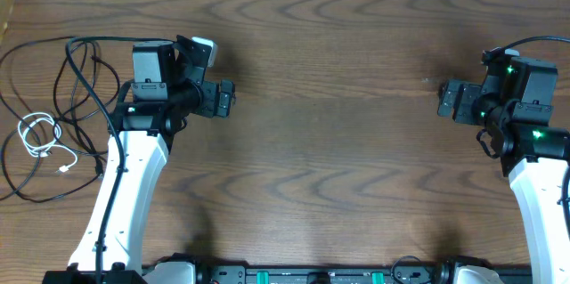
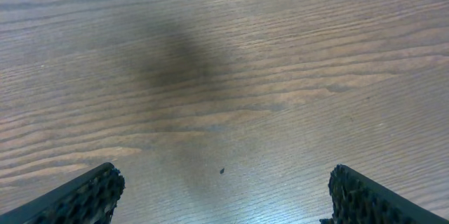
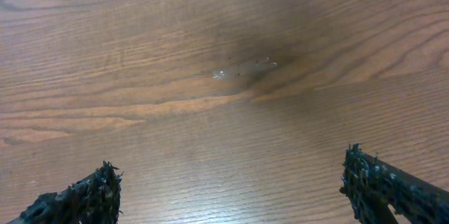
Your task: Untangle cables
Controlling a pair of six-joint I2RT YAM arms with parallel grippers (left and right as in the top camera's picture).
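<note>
The cables lie in a loose heap at the table's far left in the overhead view. A long thin black cord (image 1: 61,79) makes several big loops there. A short white cord (image 1: 36,124) is coiled among those loops, with one end trailing toward the front. My left gripper (image 1: 226,99) (image 2: 224,190) hovers to the right of the heap, open, with only bare wood between its fingers. Far to the right, my right gripper (image 1: 445,100) (image 3: 230,190) is open too and holds nothing. Neither wrist view shows any cord.
The brown wooden table (image 1: 329,70) stretches between the two grippers. Its left edge (image 1: 7,17) runs close to the cable heap. The arm bases (image 1: 312,275) line the front edge. A small pale scuff (image 3: 219,74) marks the wood ahead of the right gripper.
</note>
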